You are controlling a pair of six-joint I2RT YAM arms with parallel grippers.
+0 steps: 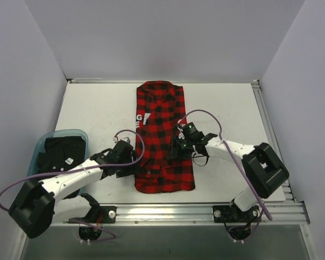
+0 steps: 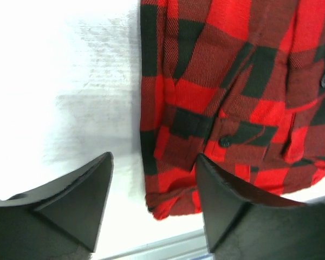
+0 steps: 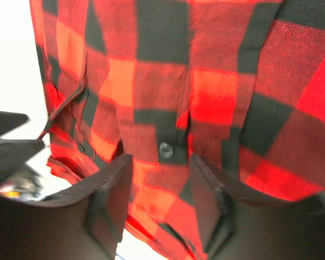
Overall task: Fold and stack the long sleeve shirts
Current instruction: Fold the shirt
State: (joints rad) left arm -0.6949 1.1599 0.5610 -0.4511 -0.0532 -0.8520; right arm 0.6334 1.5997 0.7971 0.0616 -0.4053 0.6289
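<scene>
Jaws of both arms hang spread and empty over the lengthwise-folded flannel shirt [image 1: 160, 103] on the worktop [image 1: 97, 108], where a shallow pinch could lift 1 layer and undo the fold

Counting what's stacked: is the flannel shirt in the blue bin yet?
No, the flannel shirt lies flat on the table, beside the blue bin.
</scene>
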